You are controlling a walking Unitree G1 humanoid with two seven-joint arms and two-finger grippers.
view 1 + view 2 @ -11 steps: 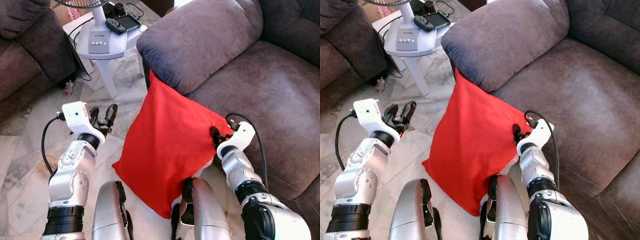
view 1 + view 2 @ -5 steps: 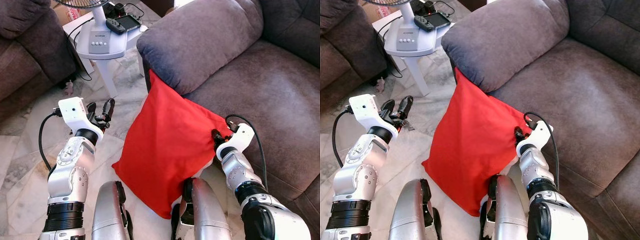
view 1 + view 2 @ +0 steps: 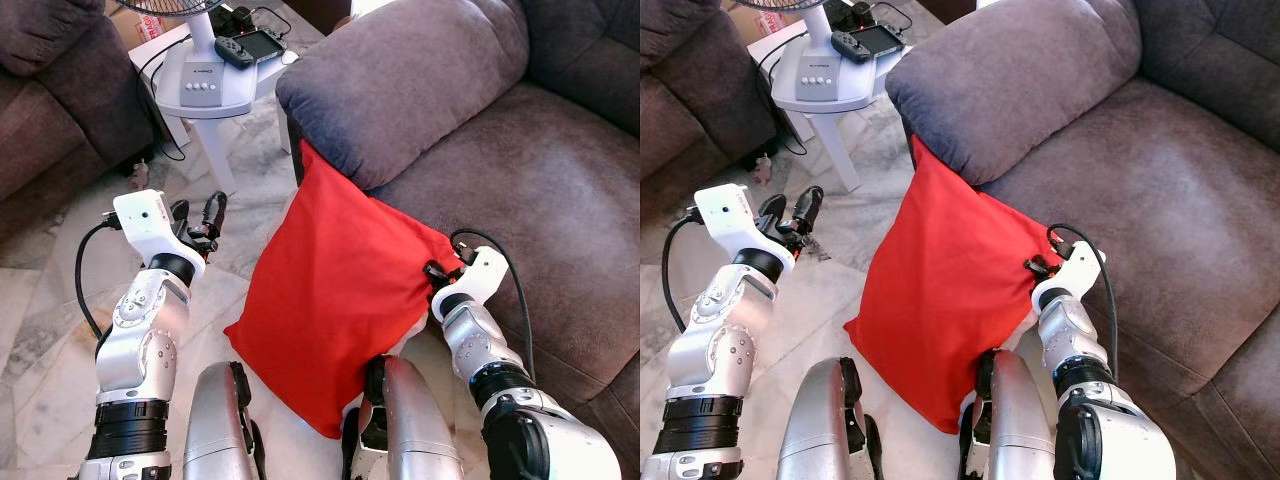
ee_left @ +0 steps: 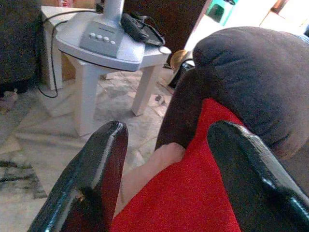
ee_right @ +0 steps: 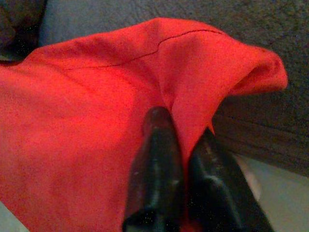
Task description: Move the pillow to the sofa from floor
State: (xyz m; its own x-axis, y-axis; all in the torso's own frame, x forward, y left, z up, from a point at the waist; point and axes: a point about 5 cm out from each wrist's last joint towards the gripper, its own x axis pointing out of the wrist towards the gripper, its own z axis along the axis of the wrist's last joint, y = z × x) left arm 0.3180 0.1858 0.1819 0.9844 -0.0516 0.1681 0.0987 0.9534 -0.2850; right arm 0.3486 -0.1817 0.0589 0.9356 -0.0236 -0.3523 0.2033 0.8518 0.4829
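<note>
A red pillow [image 3: 335,295] leans upright against the front of the grey-brown sofa [image 3: 530,170], under its padded armrest [image 3: 400,80], with its lower corner down by my legs. My right gripper [image 3: 434,272] is shut on the pillow's right edge, and the pinched red cloth [image 5: 183,111] bunches between the black fingers [image 5: 157,159]. My left gripper [image 3: 200,222] hangs open over the floor, a short way left of the pillow; its two fingers [image 4: 104,164] stand wide apart with the pillow [image 4: 188,193] beyond them.
A white side table [image 3: 205,90] with a fan base, a game controller and cables stands left of the armrest. Another sofa [image 3: 50,110] fills the far left. Marble floor tiles [image 3: 60,330] lie between them. My silver legs [image 3: 225,420] are below.
My left gripper has barely moved, still to the left of the pillow. The right gripper keeps its hold on the pillow's edge.
</note>
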